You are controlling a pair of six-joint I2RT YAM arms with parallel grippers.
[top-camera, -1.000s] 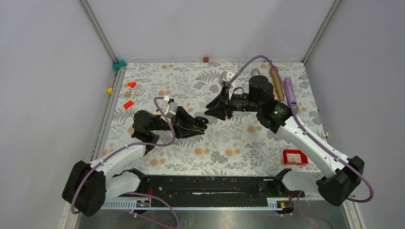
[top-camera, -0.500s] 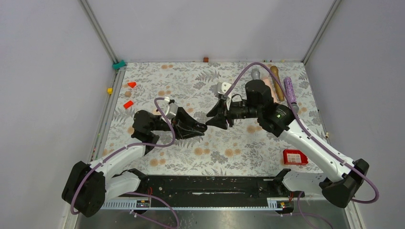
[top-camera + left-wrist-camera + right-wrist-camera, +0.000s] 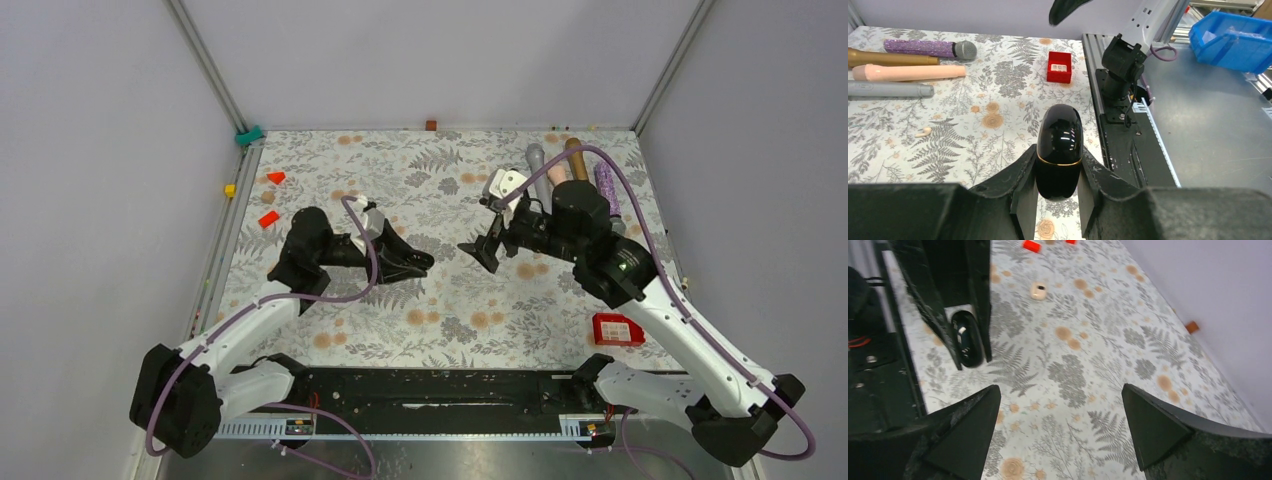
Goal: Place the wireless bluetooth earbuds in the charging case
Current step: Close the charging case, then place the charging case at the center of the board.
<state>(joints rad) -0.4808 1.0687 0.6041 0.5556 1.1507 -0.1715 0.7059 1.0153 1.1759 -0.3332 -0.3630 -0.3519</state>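
Top view: the left gripper (image 3: 418, 263) was well above the flowered tablecloth (image 3: 400, 160), left of centre, with its tips toward the middle. What it carried was too dark to make out from above. The right gripper (image 3: 486, 243) faced it across a gap, fingers spread. A red rectangular box (image 3: 617, 328) sat beside the right arm. Two small red blocks (image 3: 268, 218) lay near the left edge.

Left wrist view: the jaws were clenched on a glossy black oval charging case with a thin gold seam (image 3: 1059, 145), pinned by its sides with the rounded end pointing away from the camera. At far left, four long things lay side by side:
- a purple glitter microphone (image 3: 930, 48)
- a gold cylinder (image 3: 888, 57)
- a pale-pink cylinder (image 3: 908, 73)
- a grey tube (image 3: 888, 90)

A small cream stemmed piece (image 3: 923, 132) lay alone on the cloth, nearer than the tube.

Right wrist view: this gripper's own fingers (image 3: 1168, 435) stood wide apart with nothing between them. Ahead, the case sat between the left gripper's black fingers with its closed, glossy outside turned to this camera. A white glint showed on its closed shell; whether any earbuds were inside could not be made out. A small rounded cream piece with a dark spot (image 3: 1038, 290) lay on the cloth beyond.
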